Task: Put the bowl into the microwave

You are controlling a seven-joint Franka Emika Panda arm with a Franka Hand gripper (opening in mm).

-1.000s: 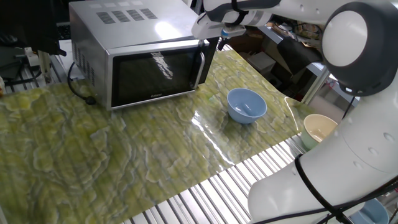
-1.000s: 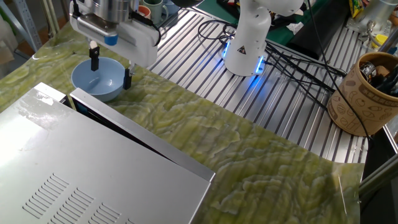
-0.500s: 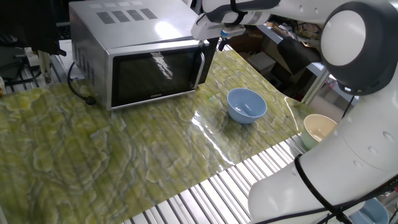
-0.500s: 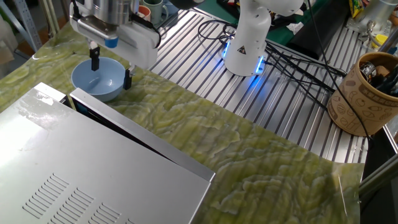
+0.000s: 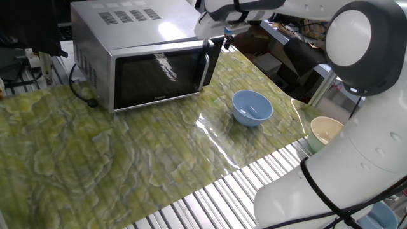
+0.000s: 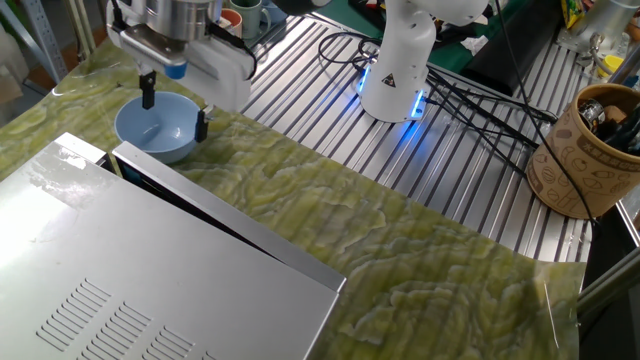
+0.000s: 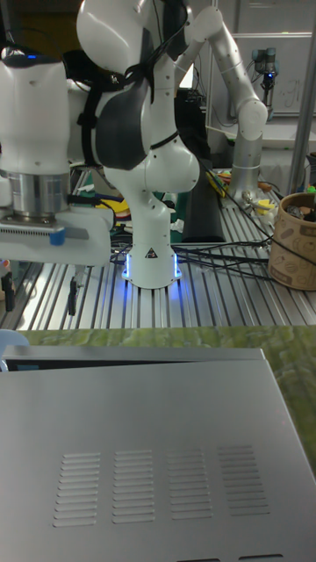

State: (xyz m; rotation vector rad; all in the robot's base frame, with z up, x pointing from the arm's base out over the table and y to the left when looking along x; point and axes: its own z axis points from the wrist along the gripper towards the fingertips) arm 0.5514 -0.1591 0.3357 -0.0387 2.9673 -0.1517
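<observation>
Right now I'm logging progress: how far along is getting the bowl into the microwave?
Nothing looks done yet. The bowl sits on the green mat, ungrasped, and the microwave door appears closed or barely ajar. In hand: the gripper, jaws open and empty, is near the door's handle edge. Left: open the door, pick up the bowl, place it inside.

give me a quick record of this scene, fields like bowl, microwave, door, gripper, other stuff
bowl: small round light-blue glossy bowl, upright on the green marbled table cover, empty
microwave: large silver boxy microwave, behind the bowl
door: dark glass door, looks closed or nearly so
gripper: two-finger gripper, open, near the door's handle edge, holding nothing
other: cream-coloured bowl at the table edge; brown patterned cup on the metal slats
</observation>
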